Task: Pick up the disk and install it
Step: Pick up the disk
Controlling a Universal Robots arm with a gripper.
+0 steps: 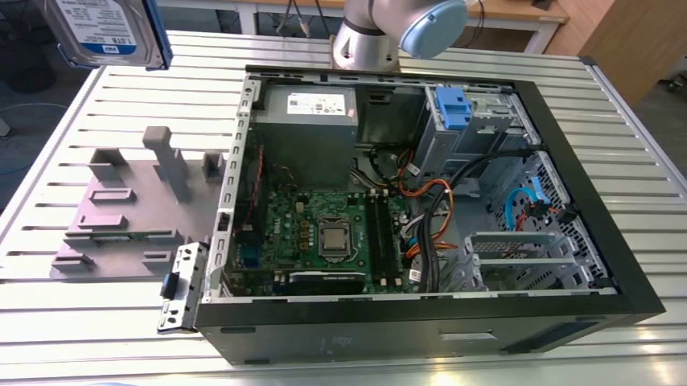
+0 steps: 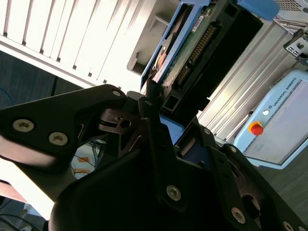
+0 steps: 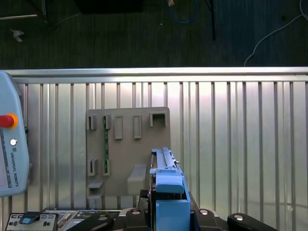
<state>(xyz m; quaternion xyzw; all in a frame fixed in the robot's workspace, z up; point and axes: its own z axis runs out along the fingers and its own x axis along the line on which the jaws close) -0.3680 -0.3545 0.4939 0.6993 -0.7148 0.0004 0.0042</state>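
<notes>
1. In the exterior view, you see the disk (image 1: 108, 32) held high in the air, well apart from the open computer case (image 1: 408, 326) and its drive bay (image 1: 472, 112). The pick-up looks done; the install is not yet done.
2. In the second wrist view, the gripper (image 2: 171, 115) is clamped on the disk (image 2: 192, 48). Its fingers (image 2: 151, 130) press it from both sides, and the disk reaches out beyond the fingertips.
3. In the first wrist view, the disk (image 3: 166, 168) hangs edge-on under the tool, above the grey fixture (image 3: 127, 144) on the slatted table (image 3: 240, 144). I judge the next move calls for you to carry it over the case and line up its blue rails with the bay.
</notes>
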